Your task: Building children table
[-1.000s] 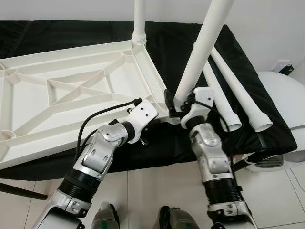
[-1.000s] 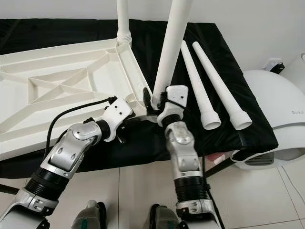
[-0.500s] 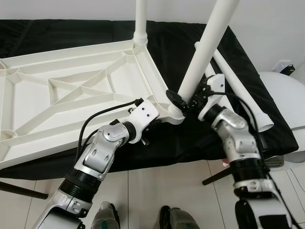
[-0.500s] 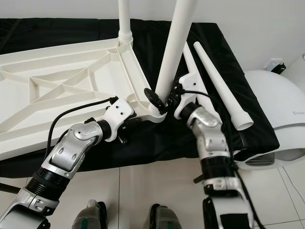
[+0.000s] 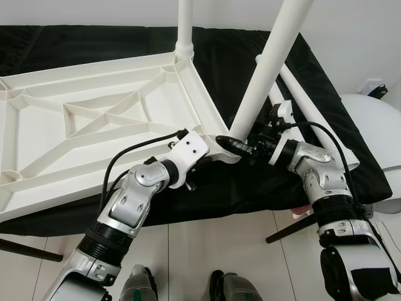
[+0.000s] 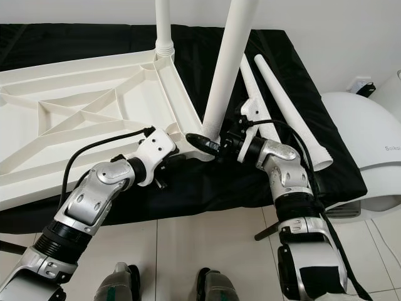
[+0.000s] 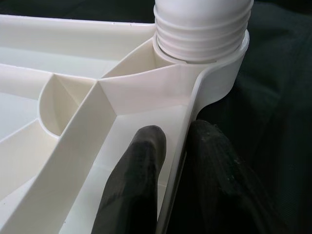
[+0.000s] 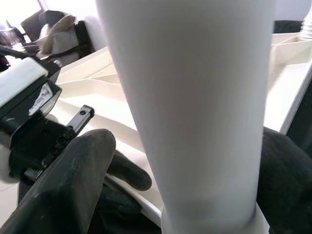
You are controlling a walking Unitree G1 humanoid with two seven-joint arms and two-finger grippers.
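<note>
White plastic makes up nearly all of the work: an upside-down tabletop (image 5: 94,125), ribbed underneath with crossing braces, lies on a black cloth (image 5: 225,56) spread over a low platform. Using the tabletop as the landmark, one leg (image 5: 184,25) stands upright in its far corner socket, and a second leg (image 5: 266,63) rises at a lean from the near corner socket on the robot's right. Two spare legs (image 6: 285,100) lie side by side on the cloth just beyond that same edge of the tabletop, flared ends toward the robot.

The left gripper (image 7: 170,170) sits at the near corner, its two black fingers closed tight on the thin outer rim of the tabletop, one finger inside the rim and one outside, just short of the threaded socket. The right gripper (image 5: 241,145) reaches in from the right of that corner; its fingers (image 8: 78,165) straddle the base of the leaning leg and press against it on both sides, holding it.

Pale floor tiles (image 5: 207,251) run below the platform's near edge, where the robot's feet (image 5: 229,287) show. A plain white wall (image 5: 351,37) stands behind the platform, and a rounded white appliance (image 6: 366,138) sits on the floor past the spare legs.
</note>
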